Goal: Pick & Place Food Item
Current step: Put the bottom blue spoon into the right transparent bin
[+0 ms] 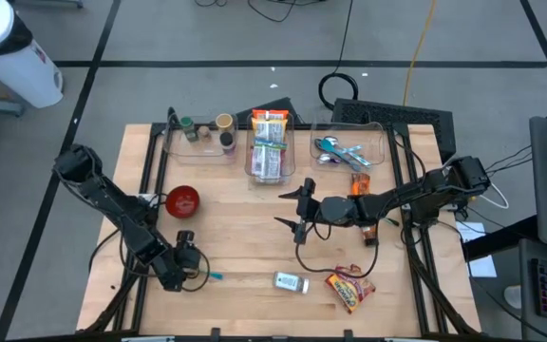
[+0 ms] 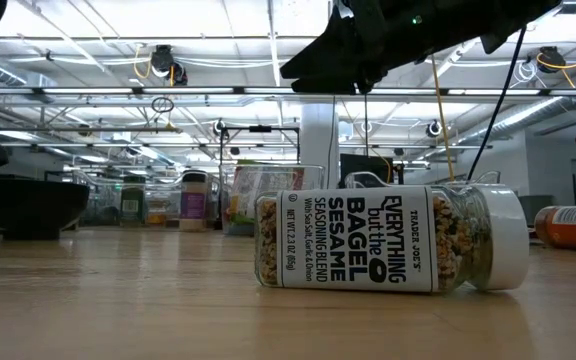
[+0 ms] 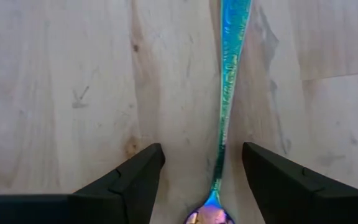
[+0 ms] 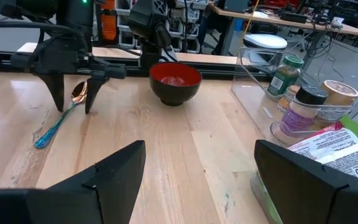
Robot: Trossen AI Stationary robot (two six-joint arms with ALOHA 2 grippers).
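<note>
Seasoning jar on its side, white cap, Trader Joe's label

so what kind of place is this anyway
Likely a robotics lab or workshop: a wooden table with clear bins, an open ceiling with exposed pipes and strip lights, and cluttered workbenches behind.

Seasoning jar label, "Trader Joe's Everything but the Bagel Sesame"
</note>
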